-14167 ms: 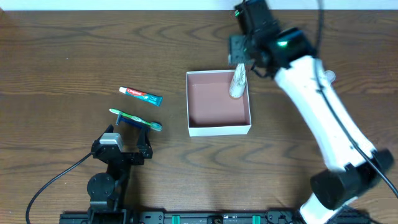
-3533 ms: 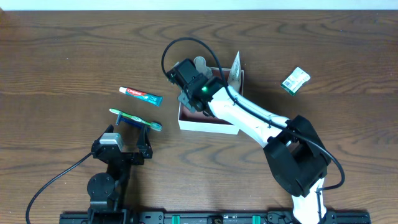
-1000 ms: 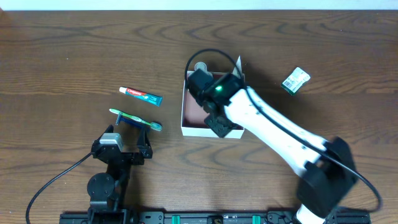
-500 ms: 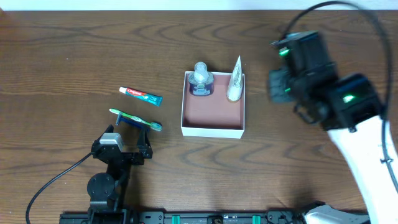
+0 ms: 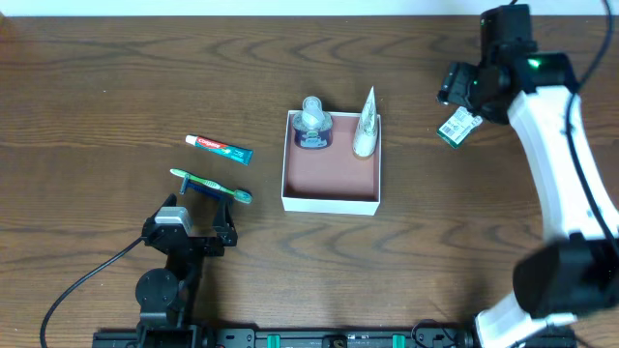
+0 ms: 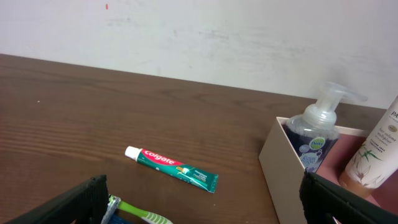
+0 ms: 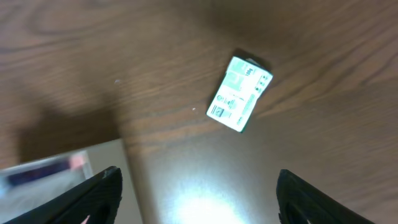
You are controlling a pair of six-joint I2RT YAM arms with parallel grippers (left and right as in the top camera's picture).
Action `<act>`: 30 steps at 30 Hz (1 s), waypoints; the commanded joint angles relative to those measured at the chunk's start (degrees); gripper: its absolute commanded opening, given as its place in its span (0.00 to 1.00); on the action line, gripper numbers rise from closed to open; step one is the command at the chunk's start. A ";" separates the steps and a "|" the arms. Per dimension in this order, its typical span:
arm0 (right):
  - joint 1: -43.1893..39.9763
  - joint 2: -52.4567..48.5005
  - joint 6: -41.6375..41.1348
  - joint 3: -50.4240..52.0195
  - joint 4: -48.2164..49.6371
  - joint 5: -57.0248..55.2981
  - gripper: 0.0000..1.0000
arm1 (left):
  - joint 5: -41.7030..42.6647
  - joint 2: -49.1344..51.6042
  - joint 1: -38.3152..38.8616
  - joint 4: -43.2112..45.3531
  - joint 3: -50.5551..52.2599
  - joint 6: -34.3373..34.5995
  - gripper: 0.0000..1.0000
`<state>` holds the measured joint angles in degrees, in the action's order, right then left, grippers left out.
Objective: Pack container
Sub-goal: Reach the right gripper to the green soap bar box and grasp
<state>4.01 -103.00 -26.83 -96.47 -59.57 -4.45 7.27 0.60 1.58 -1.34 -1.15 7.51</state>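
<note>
Overhead change: the right pincer has left the container, where it was one second ago, and now hangs over the green packet.
Meaning: the pump bottle looks delivered; the packet is probably next.
Container place: middle of the worktop, open on top.
Container contents: pump bottle in the 11 o'clock corner, white tube in the 1 o'clock corner; the rest of the floor is bare.
Not packed: packet at 2 o'clock from the container; toothpaste and toothbrush at 9 o'clock.
Right pincer: jaws wide apart, holding nothing.
Left pincer: wide apart, empty, near the toothbrush.
</note>
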 commanded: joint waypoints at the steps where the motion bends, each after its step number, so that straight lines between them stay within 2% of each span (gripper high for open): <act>1: -1.86 -5.73 -5.51 0.26 1.14 0.44 0.84 | 0.70 -0.31 -0.28 -2.05 0.92 0.09 0.98; 9: -4.48 -15.45 -7.45 0.26 5.14 1.09 0.89 | 0.70 -0.31 -0.28 -2.05 0.92 0.09 0.98; 23: -5.18 -24.39 -9.84 0.28 7.61 1.68 0.91 | 0.70 -0.31 -0.28 -2.05 0.92 0.09 0.98; 26: -5.25 -25.14 -9.84 0.28 7.82 1.70 0.88 | 0.70 -0.31 -0.28 -2.05 0.92 0.09 0.98; 30: -5.22 -25.59 -9.81 0.31 7.96 1.70 0.74 | 0.70 -0.31 -0.28 -2.05 0.92 0.09 0.98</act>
<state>-0.58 -127.59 -35.90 -96.27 -51.72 -2.72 7.29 0.60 1.58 -1.34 -1.15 7.51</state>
